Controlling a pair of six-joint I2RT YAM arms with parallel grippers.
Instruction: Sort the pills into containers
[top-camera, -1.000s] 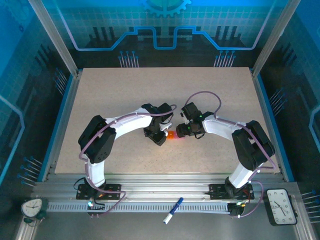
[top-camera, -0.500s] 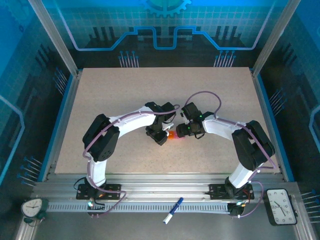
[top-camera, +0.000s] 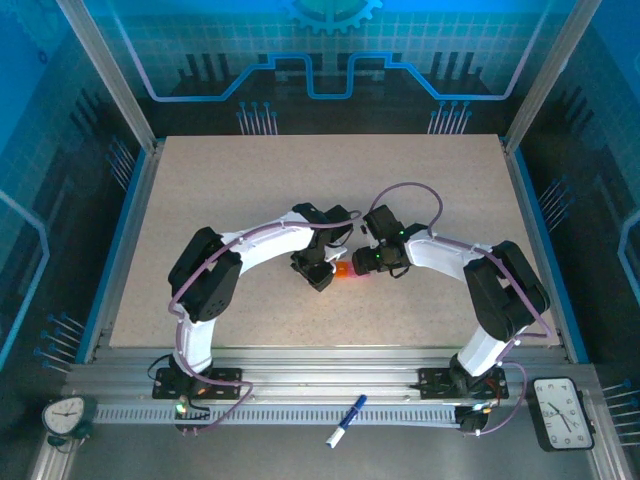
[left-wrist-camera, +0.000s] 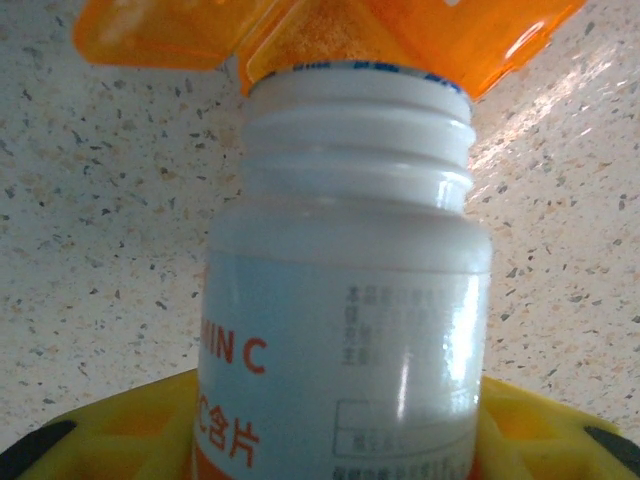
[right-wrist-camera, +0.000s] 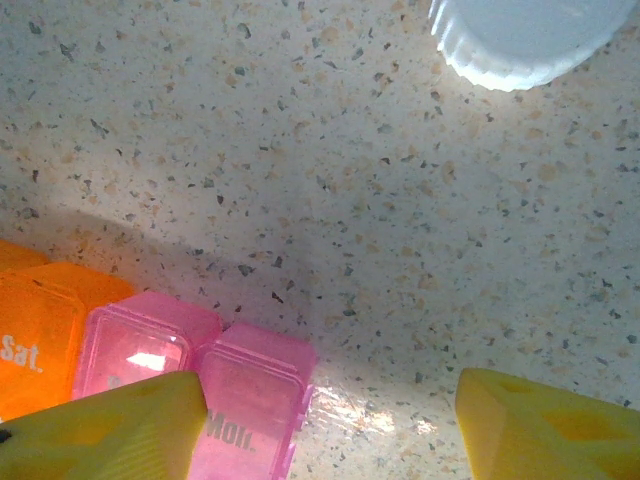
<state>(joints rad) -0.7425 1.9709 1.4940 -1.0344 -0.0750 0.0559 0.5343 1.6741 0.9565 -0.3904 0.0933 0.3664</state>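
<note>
My left gripper (left-wrist-camera: 340, 435) is shut on an uncapped white bottle (left-wrist-camera: 345, 300) with a blue vitamin C label, yellow fingers on both sides. The bottle's threaded mouth touches the open orange lids of the containers (left-wrist-camera: 420, 40). From above, both grippers meet over the orange strip (top-camera: 343, 270), left gripper (top-camera: 320, 275) and right gripper (top-camera: 362, 262). My right gripper (right-wrist-camera: 330, 400) is open over bare table. Its left finger (right-wrist-camera: 110, 430) overlaps the pink cells of the containers (right-wrist-camera: 245, 400), marked "Mon."; an orange cell (right-wrist-camera: 40, 330) reads "Sat.". The pills are hidden.
The bottle's white ribbed cap (right-wrist-camera: 520, 40) lies on the speckled table (top-camera: 250, 180), beyond the right gripper. A blue and white pen (top-camera: 345, 420) and two clocks (top-camera: 62, 415) (top-camera: 565, 412) sit on the rail in front of the arm bases.
The left arm's elbow and forearm have edged right, toward the centre. Both grippers and the containers stay where they were.
</note>
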